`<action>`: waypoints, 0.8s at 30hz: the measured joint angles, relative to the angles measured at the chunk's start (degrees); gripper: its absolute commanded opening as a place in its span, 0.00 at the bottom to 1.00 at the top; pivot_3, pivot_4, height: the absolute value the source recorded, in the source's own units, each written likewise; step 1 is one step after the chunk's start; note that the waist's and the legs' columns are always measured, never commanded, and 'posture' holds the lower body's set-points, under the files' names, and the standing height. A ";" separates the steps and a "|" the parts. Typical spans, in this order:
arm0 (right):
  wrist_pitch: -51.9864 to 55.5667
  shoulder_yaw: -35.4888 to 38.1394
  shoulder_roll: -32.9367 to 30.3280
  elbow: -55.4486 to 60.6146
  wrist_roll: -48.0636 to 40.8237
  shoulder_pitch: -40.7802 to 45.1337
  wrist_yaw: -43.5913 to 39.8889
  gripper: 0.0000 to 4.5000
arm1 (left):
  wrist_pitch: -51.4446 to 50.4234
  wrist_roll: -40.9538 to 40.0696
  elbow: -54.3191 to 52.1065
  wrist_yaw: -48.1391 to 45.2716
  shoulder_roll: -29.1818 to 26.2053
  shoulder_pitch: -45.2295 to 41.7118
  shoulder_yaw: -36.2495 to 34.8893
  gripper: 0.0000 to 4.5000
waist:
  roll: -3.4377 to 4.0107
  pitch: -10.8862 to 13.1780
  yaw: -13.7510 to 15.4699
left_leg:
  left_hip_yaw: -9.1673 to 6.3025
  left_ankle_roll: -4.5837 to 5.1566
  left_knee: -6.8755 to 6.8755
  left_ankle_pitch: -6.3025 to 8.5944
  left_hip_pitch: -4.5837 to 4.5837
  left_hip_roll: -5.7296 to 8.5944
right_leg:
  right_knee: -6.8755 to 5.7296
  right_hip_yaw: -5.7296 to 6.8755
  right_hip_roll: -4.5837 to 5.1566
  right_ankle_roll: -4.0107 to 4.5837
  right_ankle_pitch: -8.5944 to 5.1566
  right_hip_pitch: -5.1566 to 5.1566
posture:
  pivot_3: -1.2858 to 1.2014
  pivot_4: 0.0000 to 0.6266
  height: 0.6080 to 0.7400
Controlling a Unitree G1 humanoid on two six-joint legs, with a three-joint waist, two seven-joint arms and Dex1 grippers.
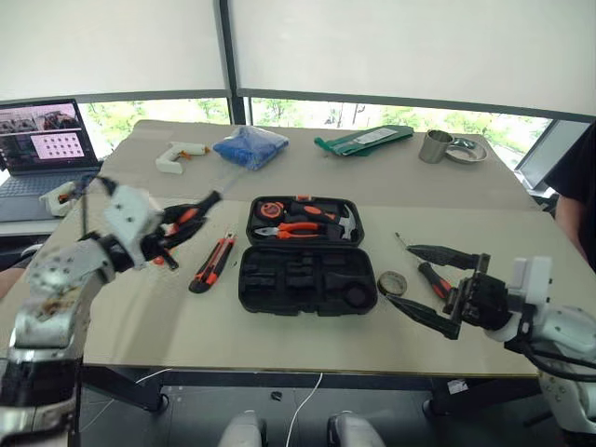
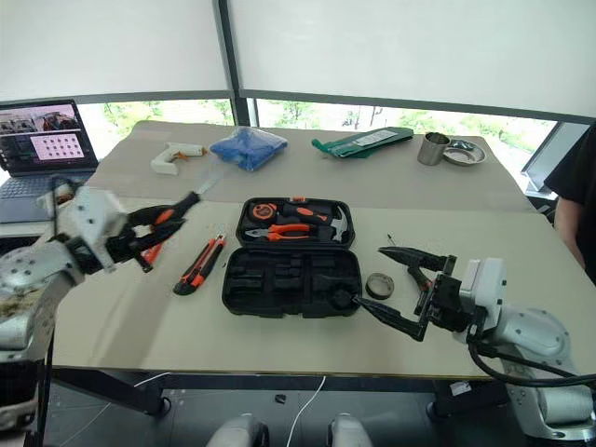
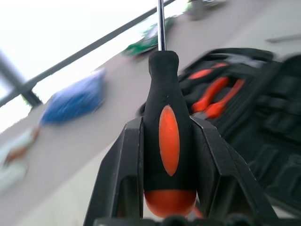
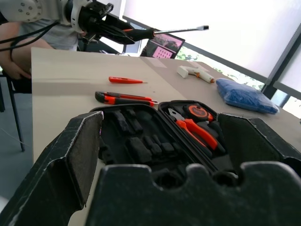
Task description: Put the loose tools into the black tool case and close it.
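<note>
The left gripper [image 3: 164, 155] is clamped on a screwdriver [image 3: 165, 141] above the desk [image 1: 121, 307]. The right gripper [image 1: 438, 289] gapes beside the open black tool case [image 1: 303, 275]. The right wrist view reveals another screwdriver [image 4: 126, 80] lying beyond the utility knife [image 4: 123, 98].

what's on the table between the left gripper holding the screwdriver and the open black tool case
The orange-black utility knife lies on the tan table between the left gripper with its orange-and-black screwdriver and the open black moulded-plastic tool case, seen in both eye views.

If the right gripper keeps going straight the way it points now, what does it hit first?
Most likely the black tool case: the right gripper, jaws open, points toward its open near half. The tape roll lies close beside that line; depth is unclear.
</note>
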State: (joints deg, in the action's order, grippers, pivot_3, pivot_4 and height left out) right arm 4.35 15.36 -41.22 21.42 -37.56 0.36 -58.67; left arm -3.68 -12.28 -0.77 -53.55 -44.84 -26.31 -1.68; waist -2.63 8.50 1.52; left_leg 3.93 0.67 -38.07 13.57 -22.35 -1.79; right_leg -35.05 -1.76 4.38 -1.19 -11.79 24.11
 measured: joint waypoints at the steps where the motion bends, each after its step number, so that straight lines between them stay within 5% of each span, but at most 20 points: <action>1: 0.60 0.17 -0.49 -0.80 -0.06 1.67 -0.05 1.00 | 3.43 3.25 3.00 -1.91 0.80 -2.99 4.11 0.20 | 0.00 0.00 -0.07 | 0.00 0.02 -0.05 -0.01 -0.08 -0.01 | 0.01 -0.01 -0.04 -0.02 0.04 0.04 | 0.52 0.24 1.00; 8: 4.05 0.10 -2.04 -3.08 -1.01 6.81 -1.38 1.00 | 18.52 17.16 25.63 -6.70 8.82 -17.82 19.82 0.20 | -0.03 0.02 -1.43 | -0.18 0.36 -0.30 0.19 -0.55 -0.16 | 0.01 -0.01 -0.34 -0.38 0.24 0.32 | 0.52 0.24 1.00; 14: 5.02 -1.19 -2.49 -4.91 0.31 10.58 -2.35 1.00 | 23.66 21.40 35.77 -7.73 11.05 -22.80 22.24 0.20 | 0.00 0.04 -1.33 | -0.22 0.67 -0.79 0.40 -0.81 -0.10 | -0.03 0.10 -0.22 -0.56 0.20 0.33 | 0.52 0.24 1.00; 24: 5.09 -1.20 -2.56 -5.10 0.75 10.59 -2.51 1.00 | 21.60 23.05 36.43 -7.24 12.10 -22.72 22.28 0.20 | -0.01 0.04 -0.88 | -0.22 0.68 -0.95 0.40 -0.81 -0.01 | -0.05 0.10 -0.06 -0.74 0.28 0.26 | 0.52 0.24 1.00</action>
State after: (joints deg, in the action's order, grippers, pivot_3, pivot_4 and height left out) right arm 9.45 14.16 -43.79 16.32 -36.80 10.95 -61.18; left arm 17.92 10.77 35.66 -60.80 -32.74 -49.03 20.59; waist -2.63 8.54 0.64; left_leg 3.71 1.36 -39.03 13.97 -23.16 -1.80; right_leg -35.11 -1.67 4.32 -1.92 -11.51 24.37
